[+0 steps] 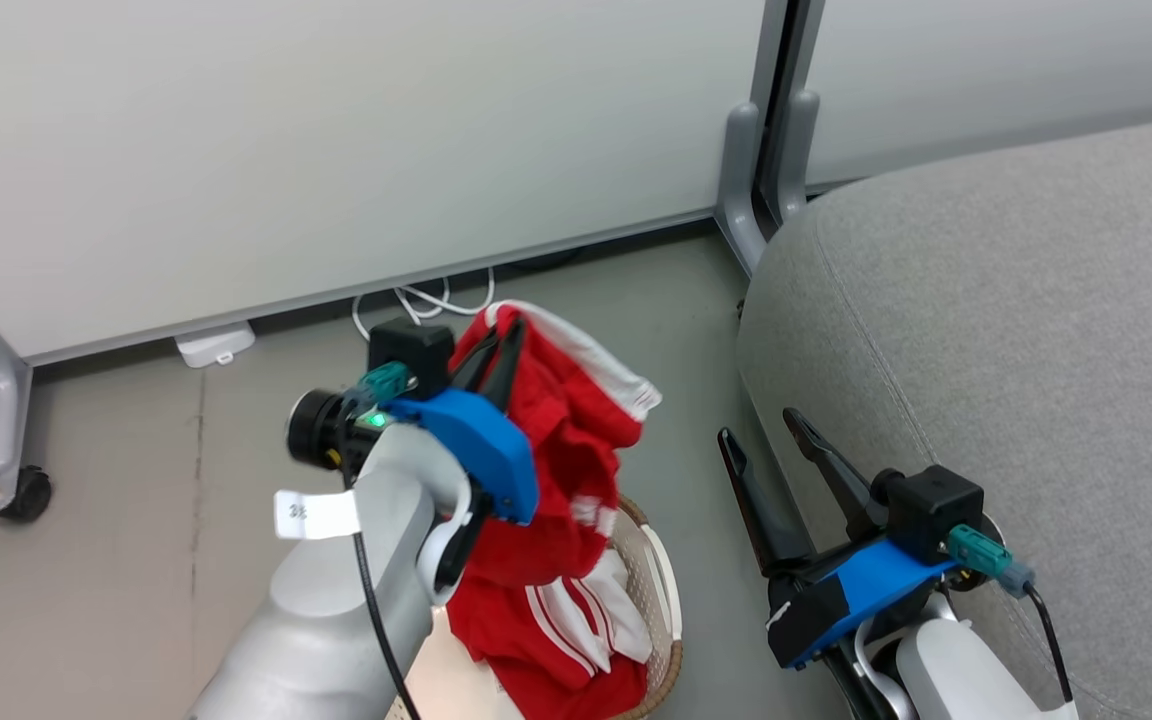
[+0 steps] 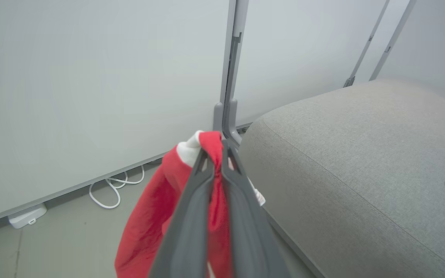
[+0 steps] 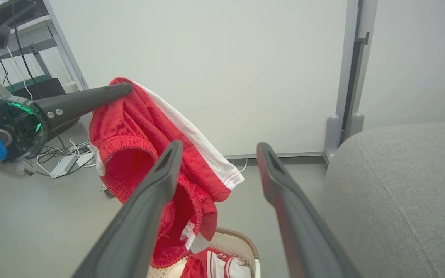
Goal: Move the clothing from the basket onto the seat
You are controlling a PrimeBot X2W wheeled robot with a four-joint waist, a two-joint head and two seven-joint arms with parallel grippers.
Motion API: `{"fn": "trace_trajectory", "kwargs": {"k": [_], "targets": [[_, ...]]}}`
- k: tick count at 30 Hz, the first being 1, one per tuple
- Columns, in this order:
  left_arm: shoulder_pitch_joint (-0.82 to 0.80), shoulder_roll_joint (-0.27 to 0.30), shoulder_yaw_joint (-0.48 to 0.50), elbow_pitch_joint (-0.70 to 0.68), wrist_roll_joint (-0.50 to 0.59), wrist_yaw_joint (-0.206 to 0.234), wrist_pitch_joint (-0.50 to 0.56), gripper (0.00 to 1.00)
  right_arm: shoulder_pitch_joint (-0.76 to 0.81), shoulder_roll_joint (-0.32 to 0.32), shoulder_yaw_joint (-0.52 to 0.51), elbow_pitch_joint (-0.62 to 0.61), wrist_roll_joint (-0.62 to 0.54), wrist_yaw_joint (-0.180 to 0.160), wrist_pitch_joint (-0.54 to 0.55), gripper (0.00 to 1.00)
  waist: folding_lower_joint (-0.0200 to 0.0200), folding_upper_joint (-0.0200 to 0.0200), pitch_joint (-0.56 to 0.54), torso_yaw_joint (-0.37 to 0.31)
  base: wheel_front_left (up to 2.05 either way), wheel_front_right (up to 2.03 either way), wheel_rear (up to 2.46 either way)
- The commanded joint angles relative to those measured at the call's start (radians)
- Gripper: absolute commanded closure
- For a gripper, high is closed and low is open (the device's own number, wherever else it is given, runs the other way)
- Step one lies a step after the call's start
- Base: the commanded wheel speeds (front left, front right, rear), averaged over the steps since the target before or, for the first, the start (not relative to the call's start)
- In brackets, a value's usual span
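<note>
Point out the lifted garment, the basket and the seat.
lifted garment (image 1: 576, 420), head view, on the hanging red fabric.
basket (image 1: 674, 620), head view, on its right rim.
seat (image 1: 1016, 330), head view, on its bare grey top.

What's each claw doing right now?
Left claw: closed, holding a red garment.
Right claw: open, holding nothing.
</note>
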Motion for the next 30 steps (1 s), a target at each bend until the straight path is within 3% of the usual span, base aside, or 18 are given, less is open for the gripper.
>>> {"fn": "trace_trajectory", "kwargs": {"k": [1, 14, 21, 30], "targets": [[-0.014, -0.001, -0.007, -0.008, -0.006, 0.005, 0.004, 1.00, 0.016, -0.003, 0.000, -0.006, 0.003, 0.000, 0.001, 0.00, 0.0003, -0.0001, -0.014, 0.011, 0.00, 0.00, 0.00], [-0.097, 0.000, -0.166, -0.167, -0.108, 0.075, 0.073, 1.00, 0.053, -0.003, 0.002, -0.025, -0.006, 0.000, 0.032, 0.00, 0.0003, -0.0001, -0.055, 0.014, 0.00, 0.00, 0.00], [-0.105, 0.000, -0.206, -0.162, -0.140, 0.103, 0.067, 1.00, 0.058, -0.003, 0.009, -0.036, -0.001, 0.000, 0.040, 0.00, 0.0003, -0.0001, -0.057, 0.001, 0.00, 0.00, 0.00], [-0.108, 0.000, -0.229, -0.132, -0.170, 0.105, 0.055, 1.00, 0.062, -0.003, 0.004, -0.035, -0.008, 0.000, 0.042, 0.00, 0.0003, -0.0001, -0.056, -0.003, 0.00, 0.00, 0.00]]}}
